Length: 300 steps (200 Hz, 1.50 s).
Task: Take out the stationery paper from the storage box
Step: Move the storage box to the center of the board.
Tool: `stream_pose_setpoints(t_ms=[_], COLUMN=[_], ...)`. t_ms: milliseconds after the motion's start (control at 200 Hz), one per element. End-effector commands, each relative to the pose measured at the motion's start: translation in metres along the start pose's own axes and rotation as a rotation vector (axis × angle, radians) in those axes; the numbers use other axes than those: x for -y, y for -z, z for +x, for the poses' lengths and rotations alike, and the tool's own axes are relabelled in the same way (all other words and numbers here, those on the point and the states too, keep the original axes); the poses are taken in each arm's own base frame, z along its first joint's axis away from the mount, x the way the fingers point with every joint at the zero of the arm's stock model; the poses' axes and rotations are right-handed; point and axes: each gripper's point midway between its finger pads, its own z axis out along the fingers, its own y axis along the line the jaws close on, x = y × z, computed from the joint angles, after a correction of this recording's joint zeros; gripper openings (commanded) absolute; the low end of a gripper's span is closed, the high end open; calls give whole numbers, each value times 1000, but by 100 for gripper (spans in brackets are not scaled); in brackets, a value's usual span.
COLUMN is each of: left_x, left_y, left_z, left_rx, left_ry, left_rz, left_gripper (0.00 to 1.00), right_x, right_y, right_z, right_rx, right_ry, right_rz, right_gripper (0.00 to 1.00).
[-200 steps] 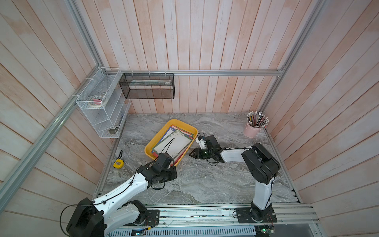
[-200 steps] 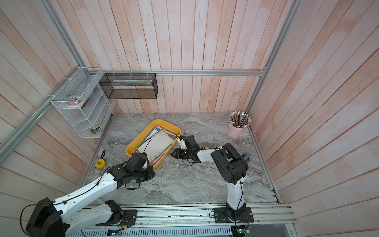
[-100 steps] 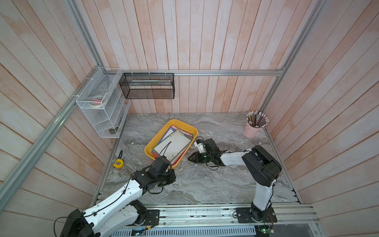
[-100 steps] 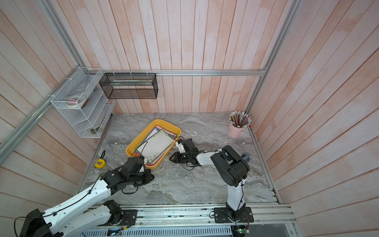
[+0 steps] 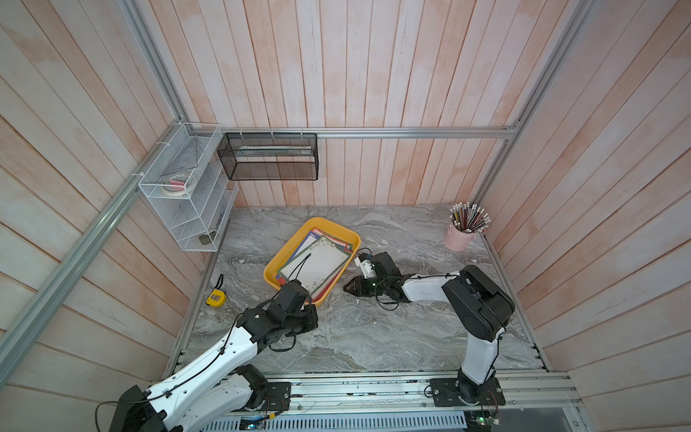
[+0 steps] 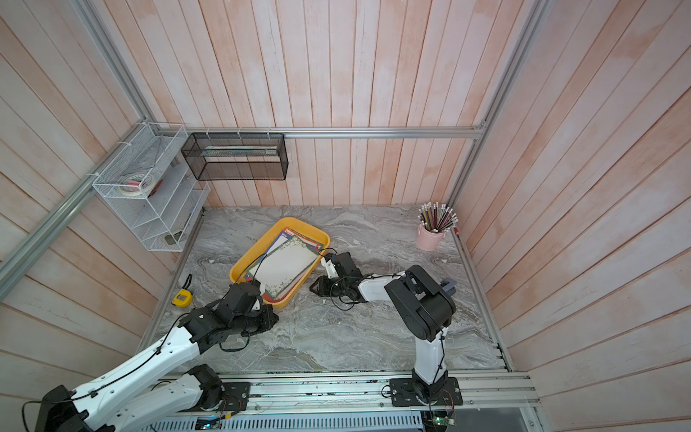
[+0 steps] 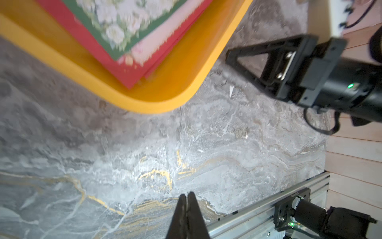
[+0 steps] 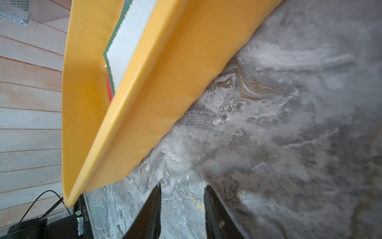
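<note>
The left tool (image 7: 187,198) was clenched empty, the right tool (image 8: 182,187) parted. The storage box (image 5: 329,222) might be shoved and the stationery paper (image 5: 318,263) jumbled.

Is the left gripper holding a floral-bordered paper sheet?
No: the left gripper is shut empty over the grey marbled tabletop, while the floral-bordered paper sheets lie in the shallow yellow plastic tray.
</note>
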Motion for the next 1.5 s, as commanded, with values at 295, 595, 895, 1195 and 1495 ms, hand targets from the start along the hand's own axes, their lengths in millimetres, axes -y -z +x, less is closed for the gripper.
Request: stream_pose_setpoints(t_ms=[295, 595, 895, 1195, 1495], left_x=[-53, -74, -73, -69, -55], left_y=[-22, -48, -46, -46, -40], left_z=[-101, -82, -60, -50, -26], left_rx=[162, 47, -45, -101, -159], left_ry=[-49, -66, -84, -90, -89], left_rz=[-168, -226, -202, -174, -144], left_gripper=[4, 4, 5, 5, 6], right_x=[6, 16, 15, 11, 5], right_y=[3, -8, -13, -14, -10], right_z=[-34, -49, -54, -54, -57], right_rx=[108, 106, 94, 84, 88], right_ry=[34, 55, 51, 56, 59], right_rz=[75, 111, 93, 80, 69], right_gripper=[17, 4, 6, 7, 8])
